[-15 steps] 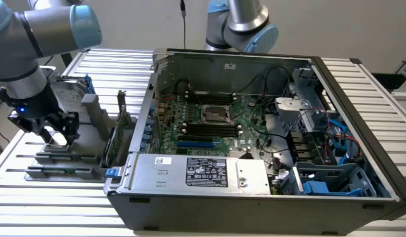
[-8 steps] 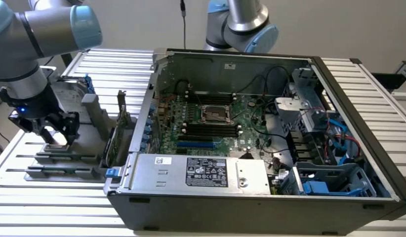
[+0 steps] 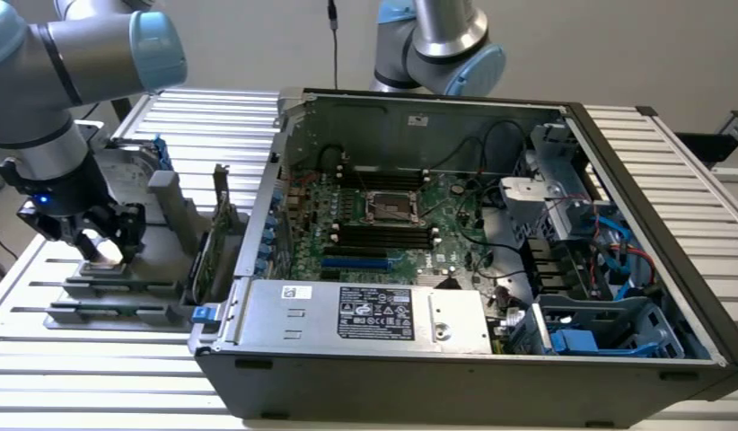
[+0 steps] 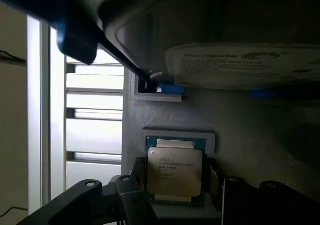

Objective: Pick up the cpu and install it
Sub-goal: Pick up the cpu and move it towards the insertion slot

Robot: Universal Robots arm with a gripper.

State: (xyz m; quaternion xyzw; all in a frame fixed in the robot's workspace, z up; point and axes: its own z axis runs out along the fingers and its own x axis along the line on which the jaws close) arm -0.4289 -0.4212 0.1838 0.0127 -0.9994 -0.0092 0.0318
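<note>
The cpu (image 4: 174,161), a small square chip with a shiny metal top, lies in a recess of the grey parts holder (image 4: 240,120). My gripper (image 4: 176,180) is lowered over it and open, one dark finger (image 4: 136,177) on each side of the chip, close to its edges. In the exterior view the gripper (image 3: 97,244) hangs over the holder (image 3: 118,292) at that view's left, with the cpu (image 3: 102,254) glinting between the fingers. The empty socket (image 3: 390,208) sits in the middle of the motherboard inside the open computer case (image 3: 465,368).
A silver hard drive (image 4: 240,65) with blue rails stands in the holder just behind the cpu. A green card (image 3: 214,242) stands upright between the holder and the case wall. Green memory sticks (image 3: 106,312) stand at the holder's front. A second arm (image 3: 435,45) rises behind the case.
</note>
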